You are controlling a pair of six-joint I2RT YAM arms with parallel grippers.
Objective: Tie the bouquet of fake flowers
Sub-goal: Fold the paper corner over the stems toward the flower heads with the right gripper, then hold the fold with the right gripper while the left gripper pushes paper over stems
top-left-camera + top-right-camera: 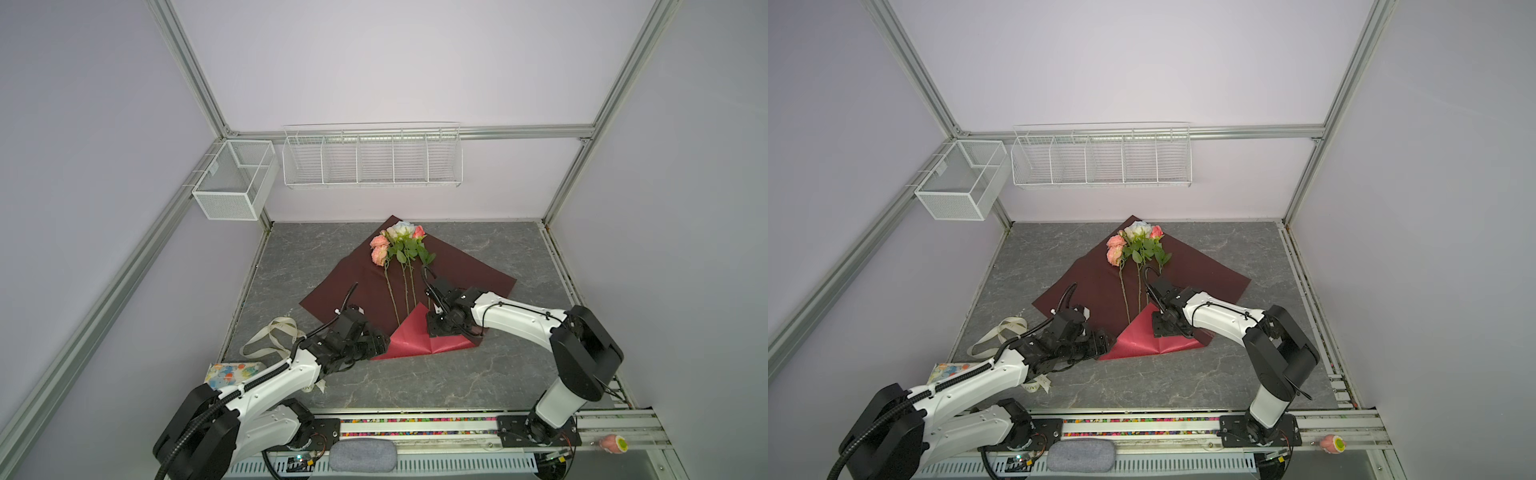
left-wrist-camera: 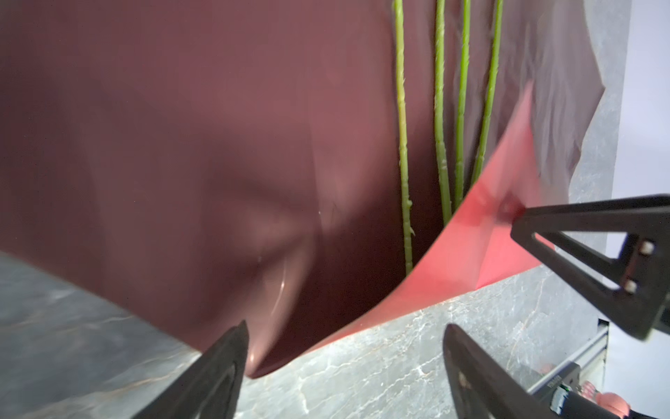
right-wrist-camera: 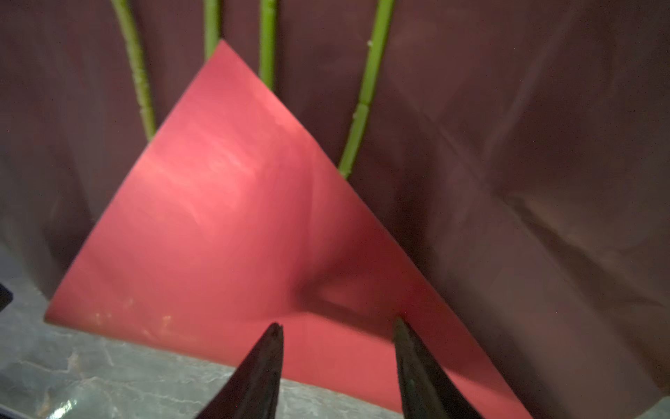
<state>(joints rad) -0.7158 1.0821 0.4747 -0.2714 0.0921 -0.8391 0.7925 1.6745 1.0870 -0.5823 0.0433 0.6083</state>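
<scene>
We are looking at the bouquet of fake flowers [image 1: 401,249] lying loose on a dark red sheet of wrapping paper [image 1: 469,270], which is spreading like a diamond over the middle of the grey marbled worktop [image 1: 415,386]. In both top views the blooms are pointing toward the back wall and the bare stems [image 1: 405,291] are running toward the arms. The near corner of the sheet is folding up over the stem ends, showing us a brighter red flap [image 1: 409,336].

The left end effector [image 1: 380,340] is hovering low at the left end of that fold. In the left wrist view this end effector [image 2: 346,326] is standing wide apart with nothing between its jaws, and the curled paper edge is lying just ahead of one of its fingers [image 2: 224,362].

The right end effector [image 1: 436,328] is pointing down onto the flap from the right. In the right wrist view it [image 3: 337,323] is standing partly apart and gripping nothing, with its fingertips [image 3: 273,337] touching the flap where the paper is dimpling.

A cream ribbon [image 1: 270,336] is lying in loops on the worktop by the left arm, apart from the paper
</scene>
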